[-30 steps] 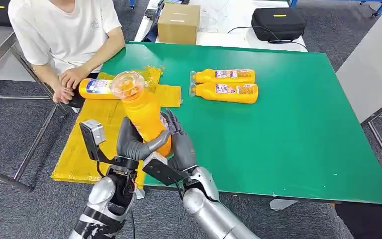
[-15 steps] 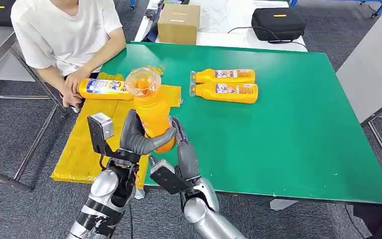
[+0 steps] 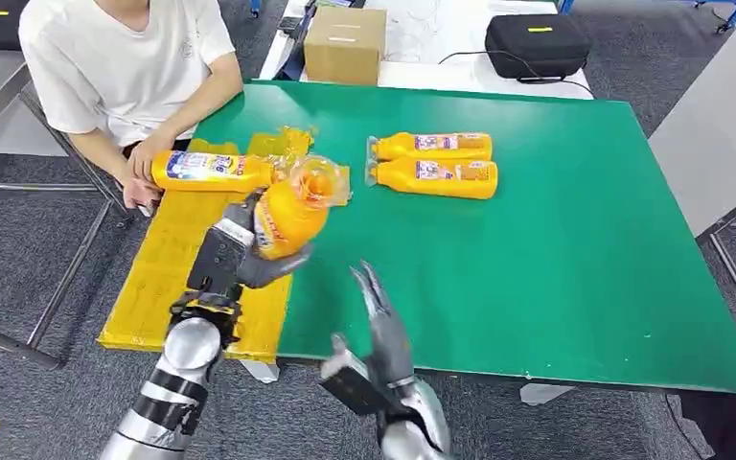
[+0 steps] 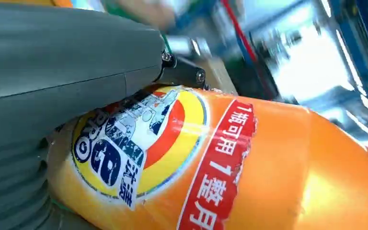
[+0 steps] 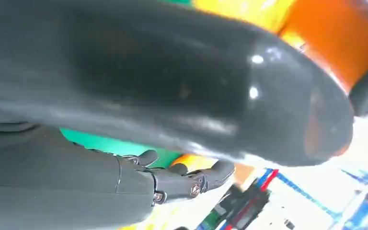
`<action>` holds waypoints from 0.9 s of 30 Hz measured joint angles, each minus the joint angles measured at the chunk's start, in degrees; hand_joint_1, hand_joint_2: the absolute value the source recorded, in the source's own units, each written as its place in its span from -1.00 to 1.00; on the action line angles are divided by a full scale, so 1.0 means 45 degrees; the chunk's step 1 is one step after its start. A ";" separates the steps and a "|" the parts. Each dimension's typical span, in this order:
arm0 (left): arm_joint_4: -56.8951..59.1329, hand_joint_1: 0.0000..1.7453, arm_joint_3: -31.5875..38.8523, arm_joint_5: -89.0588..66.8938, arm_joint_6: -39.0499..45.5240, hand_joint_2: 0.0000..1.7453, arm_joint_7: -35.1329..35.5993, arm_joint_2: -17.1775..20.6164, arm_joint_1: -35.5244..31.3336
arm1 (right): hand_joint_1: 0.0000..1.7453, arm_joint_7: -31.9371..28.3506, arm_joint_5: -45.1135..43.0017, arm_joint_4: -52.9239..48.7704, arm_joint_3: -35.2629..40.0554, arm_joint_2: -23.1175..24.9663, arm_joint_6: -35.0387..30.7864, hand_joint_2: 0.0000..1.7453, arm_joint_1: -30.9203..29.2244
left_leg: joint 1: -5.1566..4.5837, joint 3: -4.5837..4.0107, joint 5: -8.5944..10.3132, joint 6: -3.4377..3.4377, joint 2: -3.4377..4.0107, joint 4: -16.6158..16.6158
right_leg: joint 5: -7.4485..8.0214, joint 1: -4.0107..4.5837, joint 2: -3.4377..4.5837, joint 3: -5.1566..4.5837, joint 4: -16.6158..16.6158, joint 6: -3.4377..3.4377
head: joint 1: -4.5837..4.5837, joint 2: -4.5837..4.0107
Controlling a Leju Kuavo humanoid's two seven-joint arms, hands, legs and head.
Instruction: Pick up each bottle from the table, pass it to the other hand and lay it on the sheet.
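The orange plastic bottle (image 3: 289, 213) is gripped by the left hand (image 3: 240, 251) above the yellow sheet (image 3: 168, 264), its long axis tilted, cap end pointing toward the counter (image 3: 556, 249); the right hand (image 3: 380, 321), fingers spread and empty, lies apart.

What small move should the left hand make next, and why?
Probably lower the bottle onto the sheet beside the one already lying there. The left hand holds it alone, tilted above the sheet, and the right hand is open and apart.

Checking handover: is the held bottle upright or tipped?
Tipped. In the left robot hand, the bottle leans cap-end away over the yellow sheet.
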 measured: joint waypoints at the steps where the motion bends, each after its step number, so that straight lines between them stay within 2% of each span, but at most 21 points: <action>1: 0.0044 1.00 0.0209 -0.0525 0.0107 1.00 0.0000 0.0082 0.0000 | -1.00 0.0000 0.0059 -0.0281 -0.0165 -0.0180 -0.0030 -1.00 0.0342 | 0.0000 -0.0006 0.0000 0.0000 -0.0004 0.0000 | -0.0001 0.0000 0.0000 -0.0004 0.0000 -0.0001 | -0.0005 0.0000; 3: 0.1119 1.00 0.1460 -0.3449 0.0705 1.00 0.0403 0.0462 -0.0288 | -1.00 0.0126 -0.0568 -0.2583 -0.0910 -0.1022 -0.0204 -1.00 0.2551 | -0.0002 -0.0011 -0.0003 0.0003 -0.0004 -0.0001 | -0.0003 -0.0002 0.0001 -0.0008 -0.0002 -0.0001 | 0.0000 0.0000; 6: 0.2101 1.00 0.1934 -0.4166 0.1277 1.00 0.0418 0.0636 -0.0757 | -1.00 0.0175 -0.1086 -0.2965 -0.0929 -0.1216 -0.0345 -1.00 0.3097 | -0.0001 -0.0009 -0.0001 0.0003 0.0002 -0.0001 | 0.0000 -0.0001 0.0001 -0.0011 -0.0002 -0.0002 | 0.0000 0.0000; 12: 0.4330 1.00 0.2251 -0.6766 0.2094 1.00 0.0868 0.1132 -0.1842 | -1.00 -0.0010 -0.1908 -0.3179 -0.0808 -0.1415 -0.0456 -1.00 0.3385 | 0.0002 -0.0004 0.0009 -0.0005 0.0009 -0.0001 | 0.0004 0.0000 0.0003 -0.0009 0.0006 -0.0002 | -0.0005 0.0000; 18: 0.7461 1.00 0.1829 -0.9433 0.1896 1.00 0.1825 0.1370 -0.2924 | -1.00 -0.0077 -0.2029 -0.3442 -0.0603 -0.1493 -0.0030 -1.00 0.3202 | 0.0001 -0.0008 0.0010 -0.0005 0.0006 0.0000 | 0.0005 -0.0002 0.0002 -0.0006 0.0007 -0.0001 | 0.0000 0.0000; 25: 0.9934 0.98 0.1298 -1.0438 0.1681 1.00 0.2307 0.1613 -0.3786 | -1.00 -0.0209 -0.2127 -0.3442 -0.0487 -0.1493 0.0170 -1.00 0.3048 | 0.0000 -0.0009 0.0009 -0.0006 0.0007 0.0000 | 0.0004 -0.0001 0.0002 -0.0008 0.0007 -0.0001 | 0.0000 0.0000; 27: 1.0284 -0.14 0.1216 -1.0354 0.1462 1.00 0.2346 0.1652 -0.3993 | -1.00 -0.0214 -0.2190 -0.3442 -0.0477 -0.1493 0.0204 -1.00 0.3044 | 0.0001 -0.0009 0.0009 -0.0006 -0.0006 -0.0001 | 0.0002 -0.0001 -0.0001 -0.0004 0.0007 -0.0003 | 0.0000 0.0000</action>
